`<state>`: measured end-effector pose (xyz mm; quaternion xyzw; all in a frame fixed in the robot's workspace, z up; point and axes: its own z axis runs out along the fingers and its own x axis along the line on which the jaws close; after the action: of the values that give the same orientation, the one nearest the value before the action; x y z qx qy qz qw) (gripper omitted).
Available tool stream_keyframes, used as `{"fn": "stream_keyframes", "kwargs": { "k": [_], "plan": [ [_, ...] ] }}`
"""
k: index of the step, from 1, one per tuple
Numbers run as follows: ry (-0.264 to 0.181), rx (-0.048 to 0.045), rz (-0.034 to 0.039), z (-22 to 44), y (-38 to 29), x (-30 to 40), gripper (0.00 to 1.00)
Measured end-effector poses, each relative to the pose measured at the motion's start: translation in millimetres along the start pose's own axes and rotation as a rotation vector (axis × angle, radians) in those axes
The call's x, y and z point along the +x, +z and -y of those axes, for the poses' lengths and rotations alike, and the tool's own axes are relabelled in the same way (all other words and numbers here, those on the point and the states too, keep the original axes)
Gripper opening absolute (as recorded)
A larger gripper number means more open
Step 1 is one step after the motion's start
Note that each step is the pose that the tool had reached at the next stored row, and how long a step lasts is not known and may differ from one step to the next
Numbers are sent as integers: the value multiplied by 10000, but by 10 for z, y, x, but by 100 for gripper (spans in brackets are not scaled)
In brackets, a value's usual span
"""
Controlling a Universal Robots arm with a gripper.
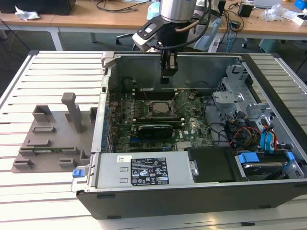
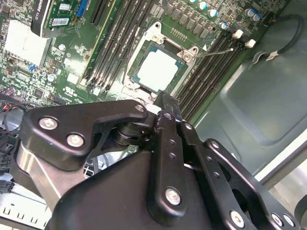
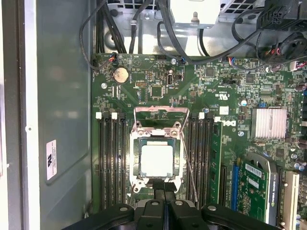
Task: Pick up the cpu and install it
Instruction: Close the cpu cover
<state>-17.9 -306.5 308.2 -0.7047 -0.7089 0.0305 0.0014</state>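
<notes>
Logged the cpu [image 3: 157,160] lying flat, silvery lid up, inside the socket frame [image 3: 134,163] on the motherboard [image 3: 211,96]. Noted its thin darker rim on all four sides, square with the frame. Noted the load plate [image 3: 160,109] swung open and standing off one end of the socket, not over the lid. Recorded banks of memory slots [image 3: 111,163] running along two opposite sides of the socket, just beside it. Placed the gripper [image 3: 164,186] close to the socket edge opposite the load plate in the first wrist view. In the exterior view, found it hanging above the board, apart from the chip. Checked the fingers [image 3: 159,192]: pressed together with no gap, nothing between them. Marked a coin battery [image 3: 120,74] and a finned heatsink [image 3: 271,123] farther out on the board, and an expansion card [image 3: 254,184] beyond the memory slots. In the exterior view, placed the board on the floor of the open computer case [image 1: 192,196], with a labelled power supply [image 1: 144,170] along the near wall. Outside the case, toward the exterior view's left, logged a grey fixture [image 1: 48,139] with posts and slots, resting on the slatted table [image 1: 57,67].
</notes>
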Motion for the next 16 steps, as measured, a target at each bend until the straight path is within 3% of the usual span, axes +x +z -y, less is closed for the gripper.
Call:
{"fn": "stream_keyframes", "kwargs": {
  "k": [7,9,16],
  "plan": [
    [0,0,2,-72,-3,0,11],
    [0,0,10,-153,-7,7,11],
    [1,1,51,-333,-15,20,11]
  ]
}}
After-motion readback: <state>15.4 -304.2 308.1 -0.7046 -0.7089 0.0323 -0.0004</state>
